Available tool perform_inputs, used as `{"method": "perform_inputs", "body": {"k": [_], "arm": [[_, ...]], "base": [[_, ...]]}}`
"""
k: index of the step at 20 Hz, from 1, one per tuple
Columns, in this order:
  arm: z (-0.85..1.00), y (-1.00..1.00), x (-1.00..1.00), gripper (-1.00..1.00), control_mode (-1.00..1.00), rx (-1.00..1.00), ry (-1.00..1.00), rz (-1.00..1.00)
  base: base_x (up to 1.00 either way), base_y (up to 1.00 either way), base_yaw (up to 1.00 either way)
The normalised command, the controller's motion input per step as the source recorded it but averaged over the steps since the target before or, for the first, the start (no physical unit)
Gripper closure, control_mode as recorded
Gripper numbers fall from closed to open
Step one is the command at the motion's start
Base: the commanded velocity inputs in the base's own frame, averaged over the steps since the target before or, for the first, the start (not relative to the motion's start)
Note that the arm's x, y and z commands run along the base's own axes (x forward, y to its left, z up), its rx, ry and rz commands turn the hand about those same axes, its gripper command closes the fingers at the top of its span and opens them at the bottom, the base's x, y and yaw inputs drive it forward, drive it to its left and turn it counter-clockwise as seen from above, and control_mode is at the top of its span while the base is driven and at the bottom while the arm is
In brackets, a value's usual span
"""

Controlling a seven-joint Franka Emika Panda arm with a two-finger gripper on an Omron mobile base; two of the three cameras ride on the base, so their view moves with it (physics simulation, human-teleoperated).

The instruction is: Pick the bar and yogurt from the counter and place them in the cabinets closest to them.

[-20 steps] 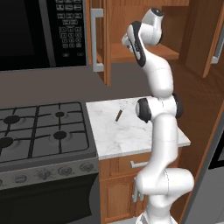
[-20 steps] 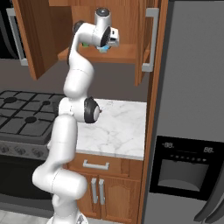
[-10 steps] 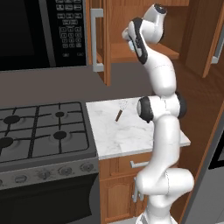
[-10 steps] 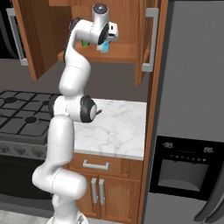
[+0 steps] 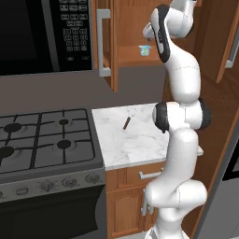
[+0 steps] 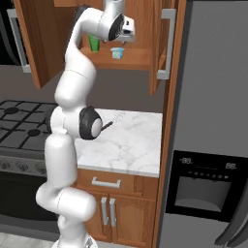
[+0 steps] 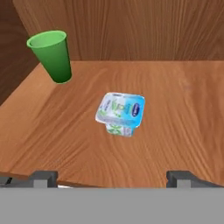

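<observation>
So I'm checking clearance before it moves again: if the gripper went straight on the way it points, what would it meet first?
Probably the yogurt, standing on the cabinet shelf straight ahead of the open gripper. The green cup sits off to one side, though depth is hard to judge.

You have: green cup [image 7: 51, 56], upright on shelf; thin brown stick [image 5: 127, 123]; gas stove [image 5: 44, 140]; microwave [image 5: 44, 35].

Even, diffuse rendered lighting, moderately bright, with no glare. The yogurt [image 7: 120, 113] and green cup [image 7: 51, 55] cast only faint, soft shadows on the shelf [image 7: 183, 113]. Both base views appear slightly soft and pixelated.
</observation>
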Motion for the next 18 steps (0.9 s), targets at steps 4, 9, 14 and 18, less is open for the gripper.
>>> {"method": "perform_inputs", "body": {"k": [4,9,14,18], "arm": [[-0.16,-0.3,-1.0,-1.0,-1.0,-0.03,-0.05,0.01],[-0.23,-0.06,-1.0,-1.0,-1.0,-0.09,-0.01,0.0],[-0.38,0.0,-1.0,-1.0,-1.0,-0.11,0.0,0.01],[-0.51,0.0,-1.0,-1.0,-1.0,-0.11,-0.03,0.0]], "base": [[0.0,0.0,0.0],[0.0,0.0,0.0],[0.0,0.0,0.0],[0.0,0.0,0.0]]}}
